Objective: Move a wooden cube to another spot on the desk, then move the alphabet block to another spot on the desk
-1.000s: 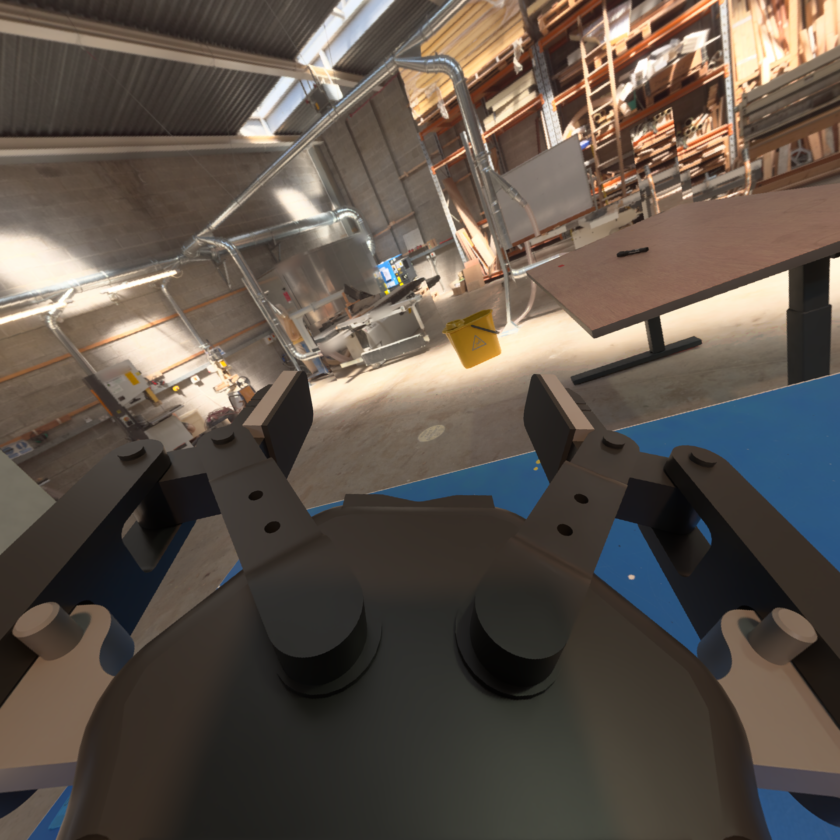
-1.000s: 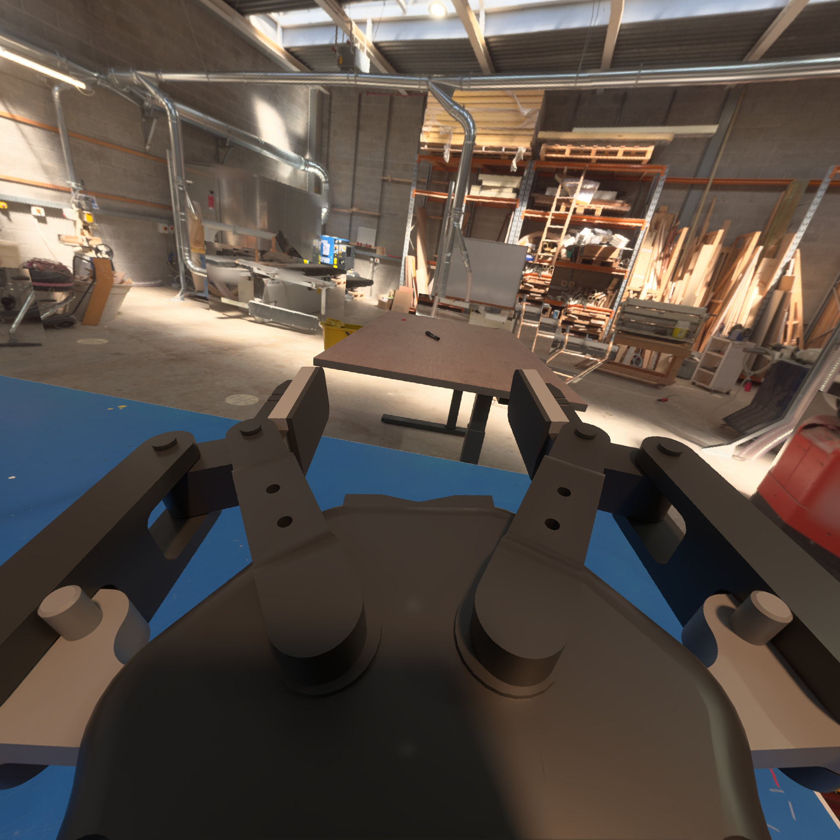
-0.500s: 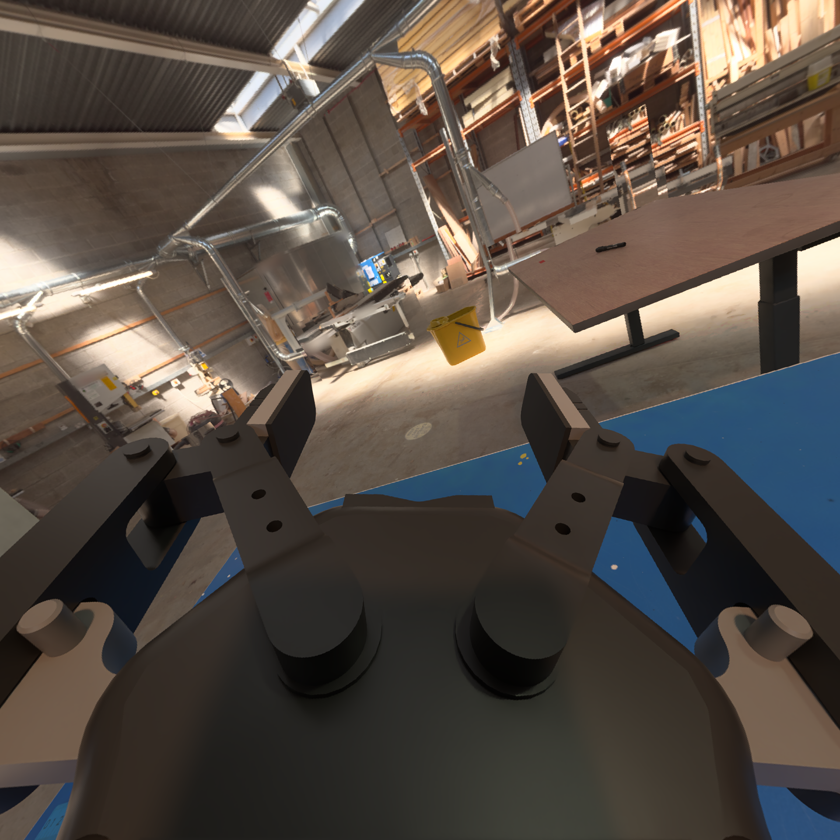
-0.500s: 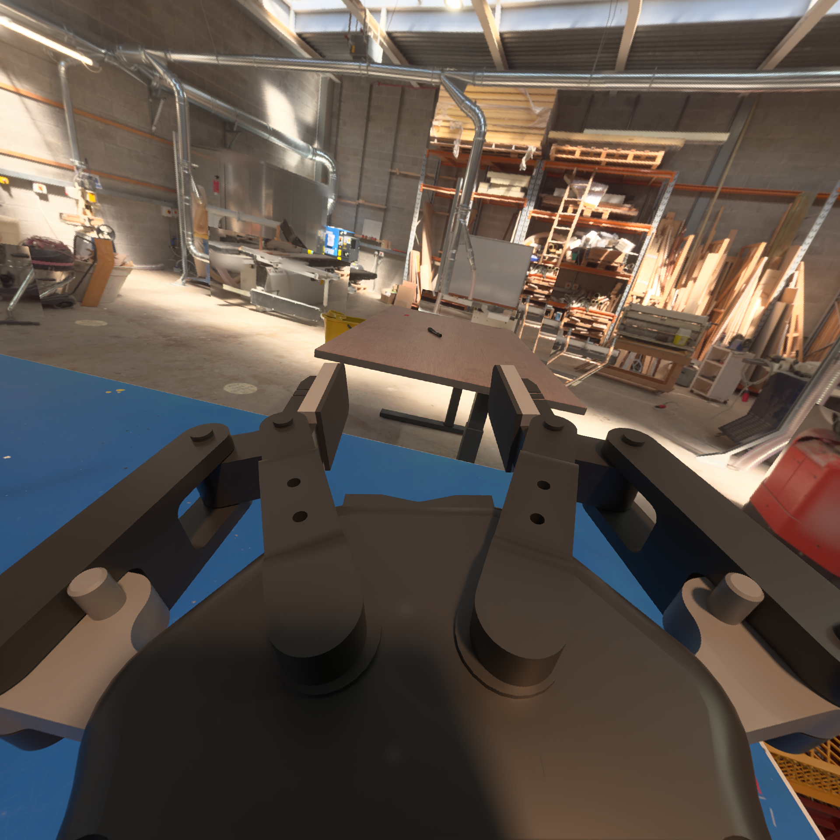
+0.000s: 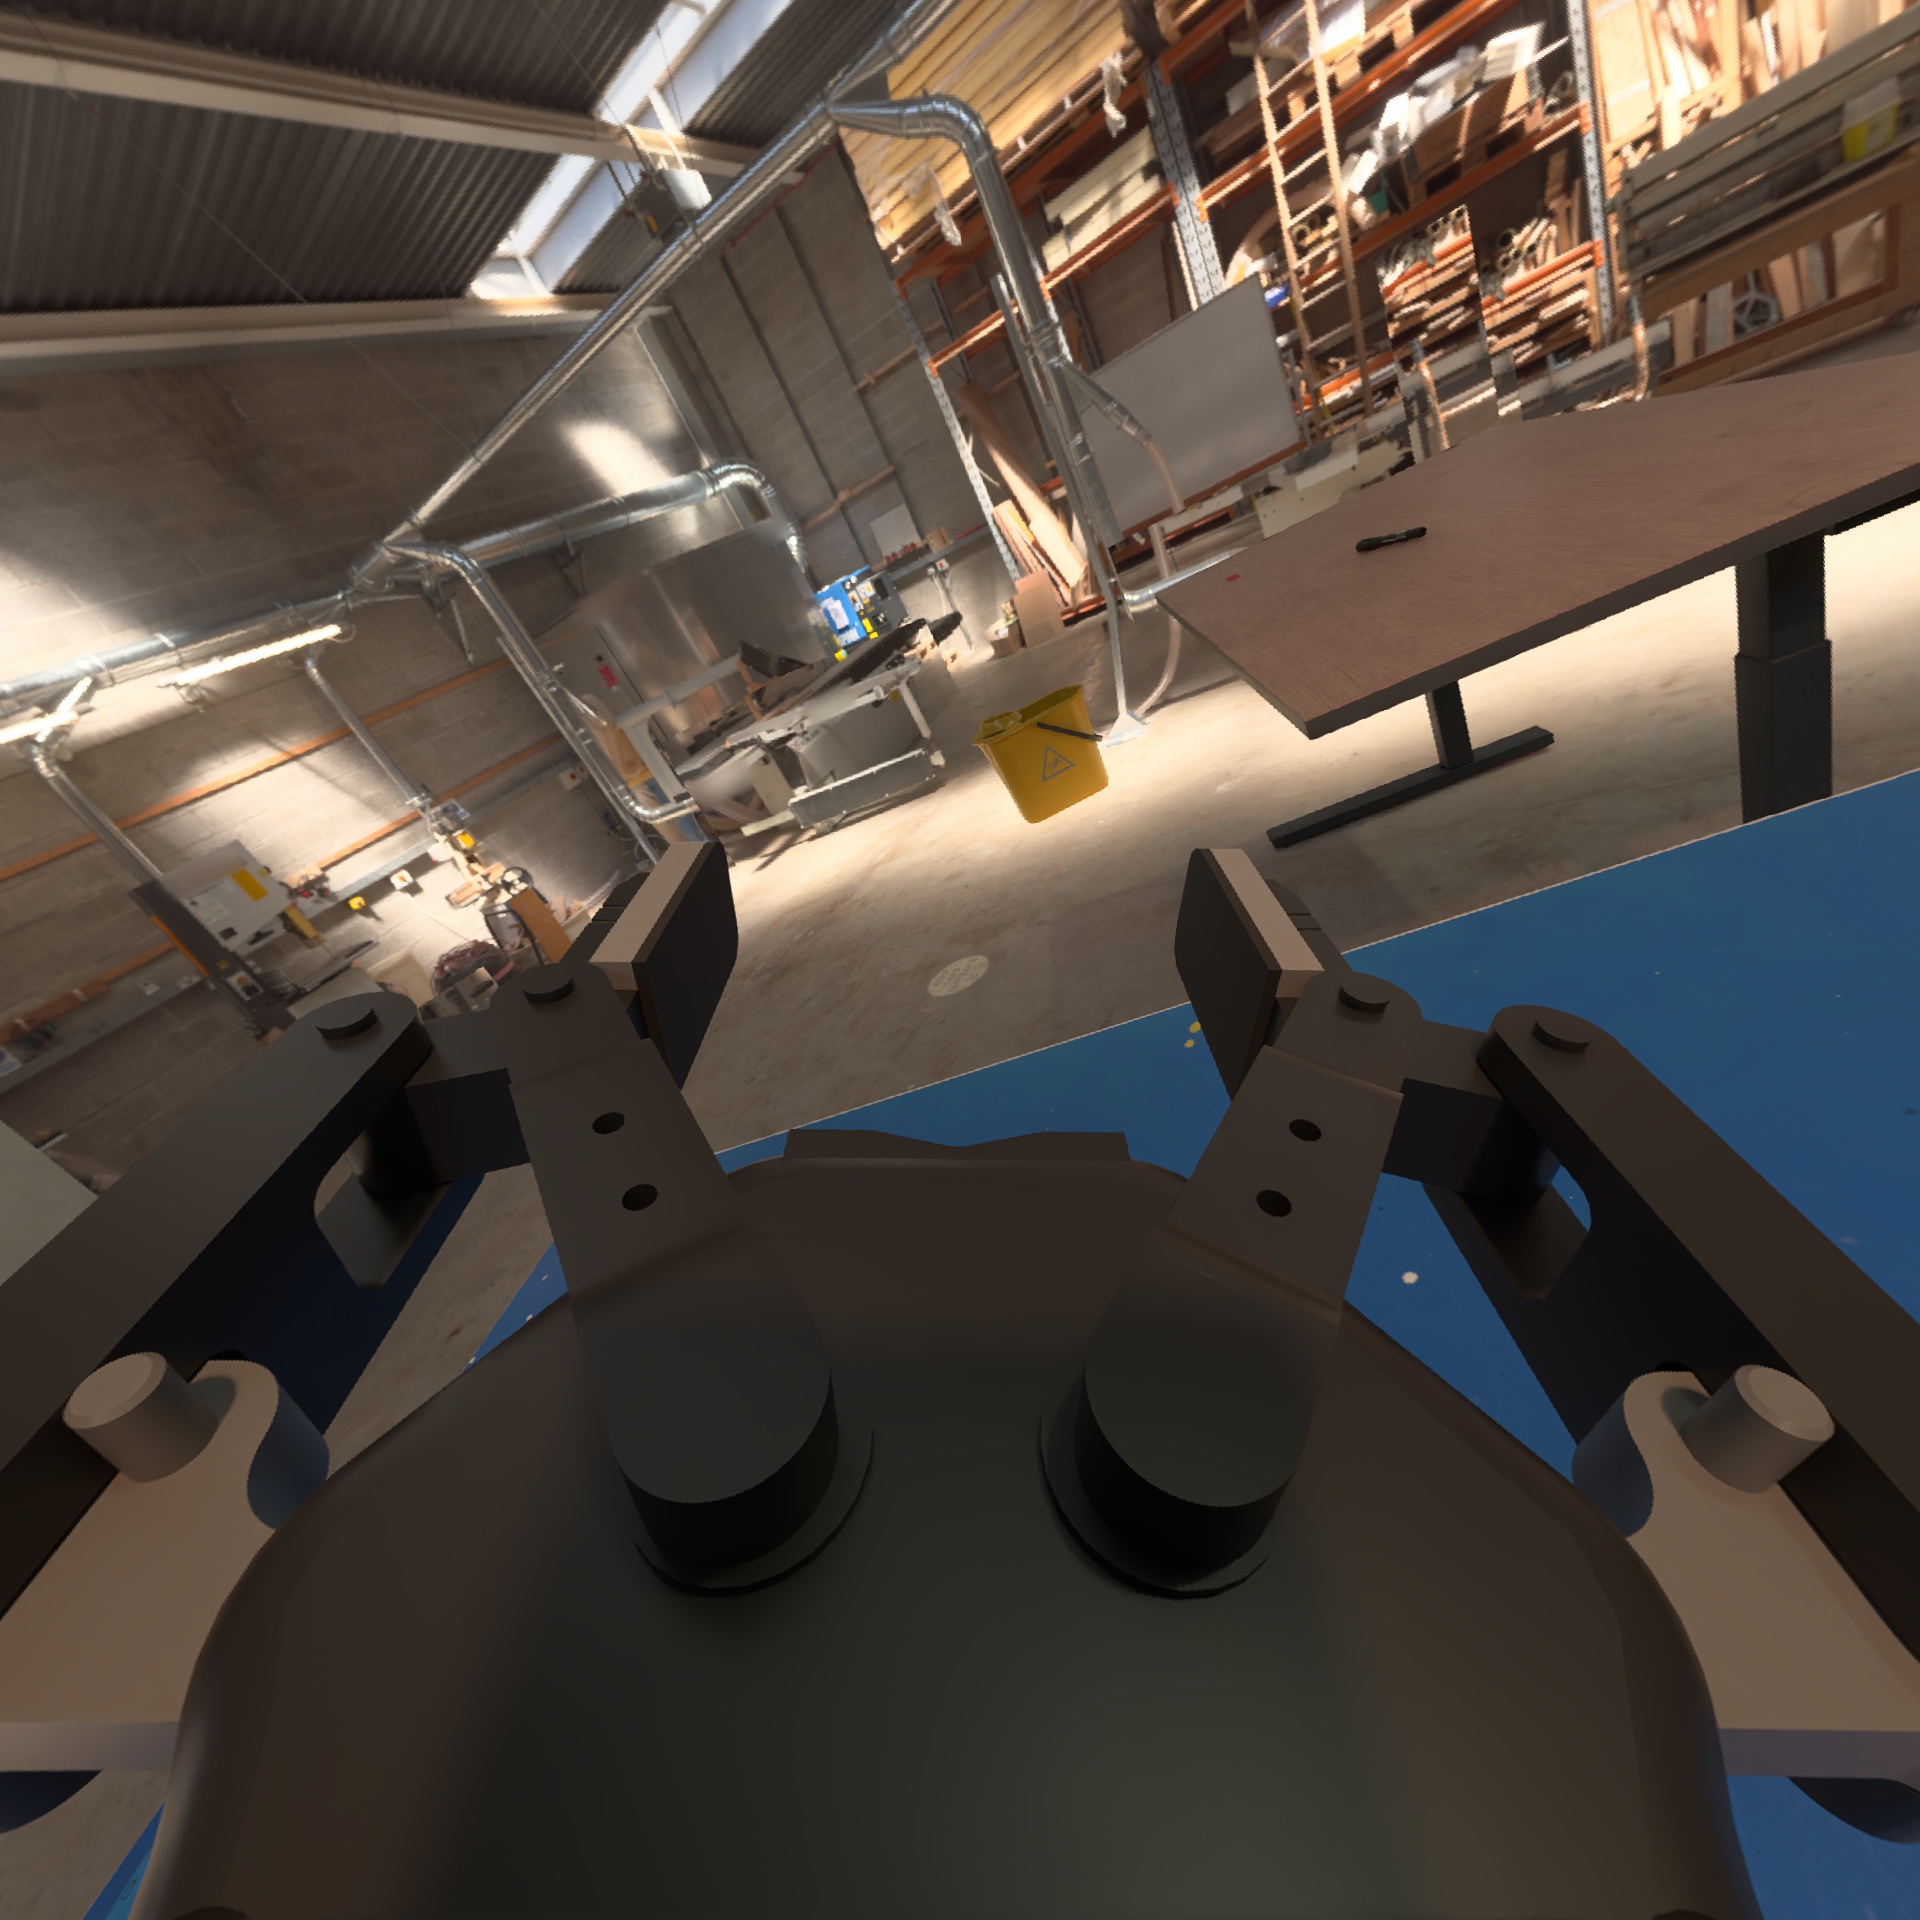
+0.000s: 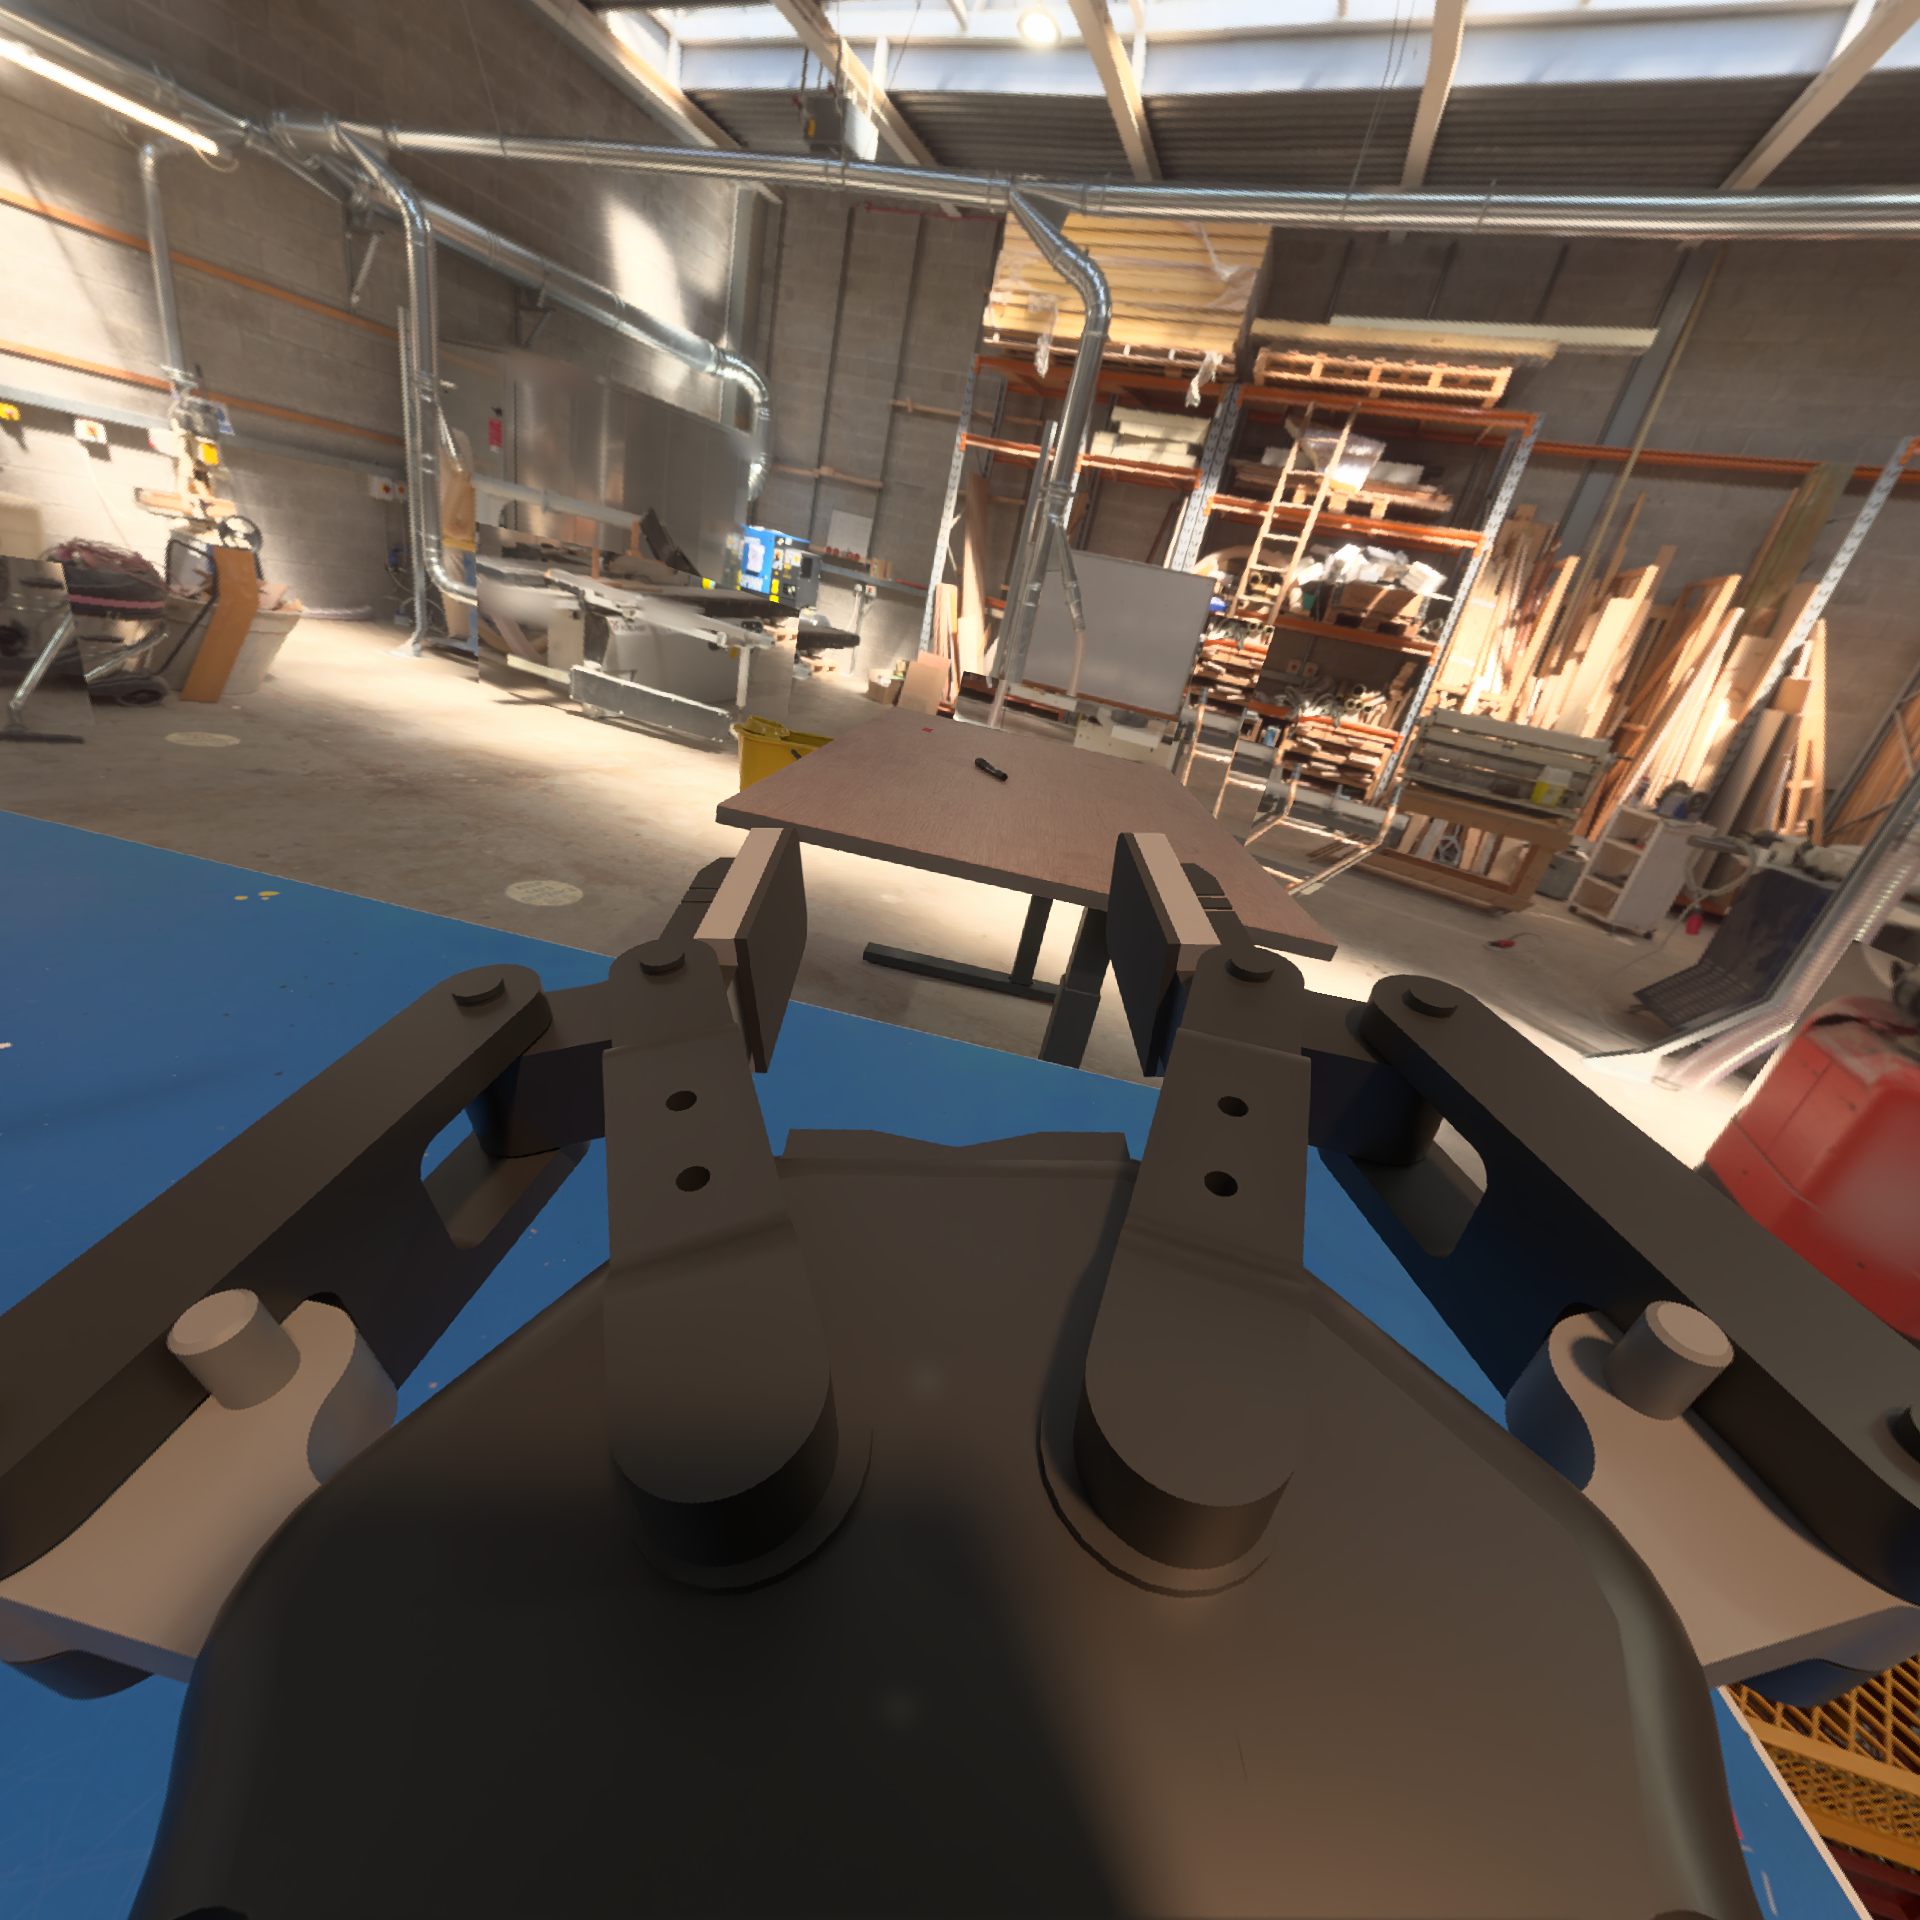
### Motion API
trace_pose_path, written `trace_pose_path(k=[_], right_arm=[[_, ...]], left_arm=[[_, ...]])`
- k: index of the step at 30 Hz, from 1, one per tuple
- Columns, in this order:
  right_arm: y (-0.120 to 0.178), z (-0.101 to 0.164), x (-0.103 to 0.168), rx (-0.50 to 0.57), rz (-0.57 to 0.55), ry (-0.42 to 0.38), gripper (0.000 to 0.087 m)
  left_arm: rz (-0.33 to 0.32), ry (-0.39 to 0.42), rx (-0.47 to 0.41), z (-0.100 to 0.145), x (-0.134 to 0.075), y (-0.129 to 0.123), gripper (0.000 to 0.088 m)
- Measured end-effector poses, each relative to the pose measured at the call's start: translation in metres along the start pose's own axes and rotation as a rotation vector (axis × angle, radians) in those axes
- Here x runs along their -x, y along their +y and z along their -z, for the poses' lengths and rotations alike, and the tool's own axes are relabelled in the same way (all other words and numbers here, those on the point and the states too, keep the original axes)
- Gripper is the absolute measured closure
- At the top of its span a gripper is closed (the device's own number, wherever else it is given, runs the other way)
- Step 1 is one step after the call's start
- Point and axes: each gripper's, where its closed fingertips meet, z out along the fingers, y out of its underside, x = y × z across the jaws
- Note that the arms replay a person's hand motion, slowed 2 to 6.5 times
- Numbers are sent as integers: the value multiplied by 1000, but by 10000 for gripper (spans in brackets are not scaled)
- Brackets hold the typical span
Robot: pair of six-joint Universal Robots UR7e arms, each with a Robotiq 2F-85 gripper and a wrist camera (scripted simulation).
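Observation:
No wooden cube and no alphabet block shows in either view. My left gripper (image 5: 956, 935) is open and empty, pointing out over the edge of a blue surface (image 5: 1714, 987) towards the workshop floor. My right gripper (image 6: 956, 935) is partly closed with a clear gap between its fingers and nothing between them. It points at a distant brown desk (image 6: 935, 821) that bears a black marker (image 6: 990, 769). The same desk (image 5: 1558, 561) and marker (image 5: 1390, 538) show at the right of the left wrist view.
The blue surface (image 6: 208, 987) lies under both grippers. A yellow bucket (image 5: 1039, 753) stands on the floor. A red object (image 6: 1829, 1143) sits at the right and an orange mesh crate (image 6: 1849, 1766) at the bottom right. Shelves of timber line the far wall.
My right gripper's fingers have closed in towards each other while its view tilted sideways a little. The left view has shifted slightly; its fingers stay apart.

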Motion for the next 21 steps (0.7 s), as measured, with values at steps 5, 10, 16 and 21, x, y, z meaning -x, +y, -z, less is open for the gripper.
trace_pose_path(k=[5,10,16,21], right_arm=[[-1,0,0,-8,2,0,378],[-2,0,1,-18,4,2,426],[-3,1,1,-28,5,-1,492],[-4,2,3,-34,1,-15,537]], left_arm=[[-4,19,-6,-1,-3,0,176],[-10,61,-14,-1,-9,1,254],[-36,146,-12,0,-20,4,414],[-71,232,0,1,-28,9,526]])
